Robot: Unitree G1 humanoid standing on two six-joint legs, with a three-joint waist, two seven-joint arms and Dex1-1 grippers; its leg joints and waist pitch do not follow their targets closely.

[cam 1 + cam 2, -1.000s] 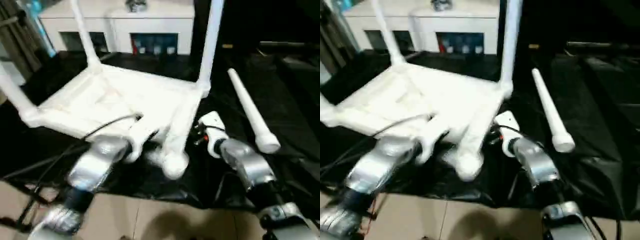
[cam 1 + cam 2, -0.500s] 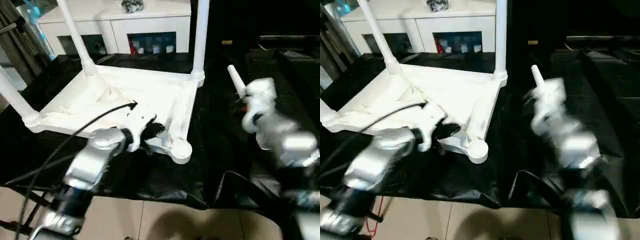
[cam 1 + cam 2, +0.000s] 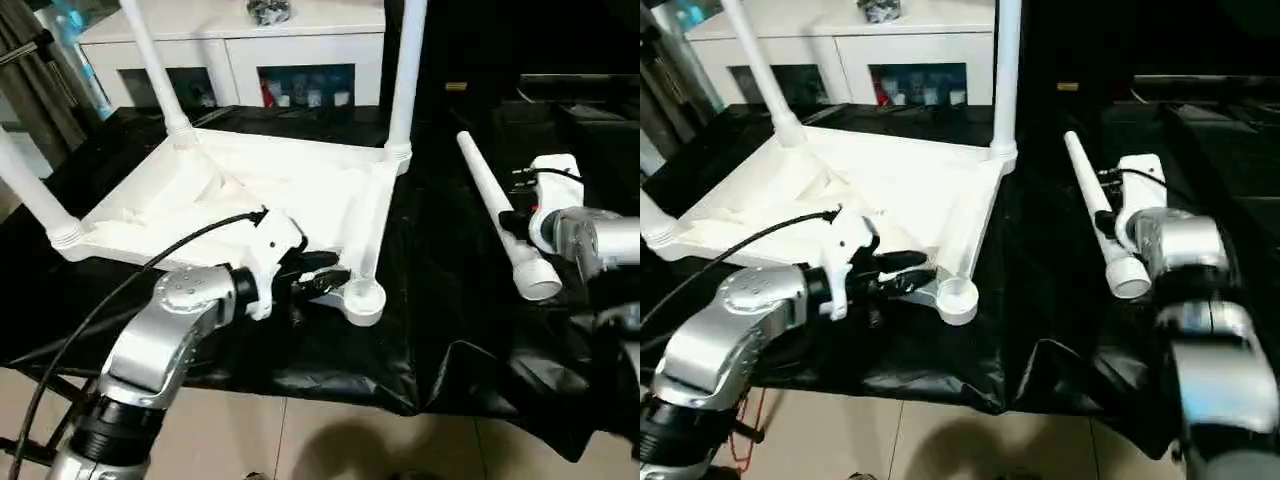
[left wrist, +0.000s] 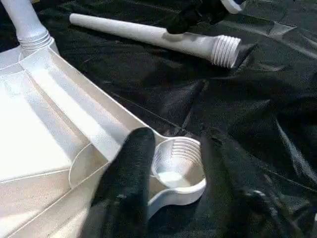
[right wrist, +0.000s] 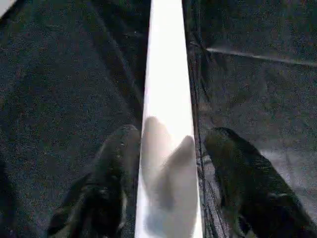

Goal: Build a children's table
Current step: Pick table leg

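tabletop [image 3: 250, 200] left, loose leg [image 3: 495, 215] right (apart)

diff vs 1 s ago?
The right claw swung out from beside the tabletop to the loose leg, now straddling it, open. The left claw settled open around the empty corner socket. The three fitted legs shifted with the tabletop; the loose one stayed put.

no lettering can be read, so far as these views allow.
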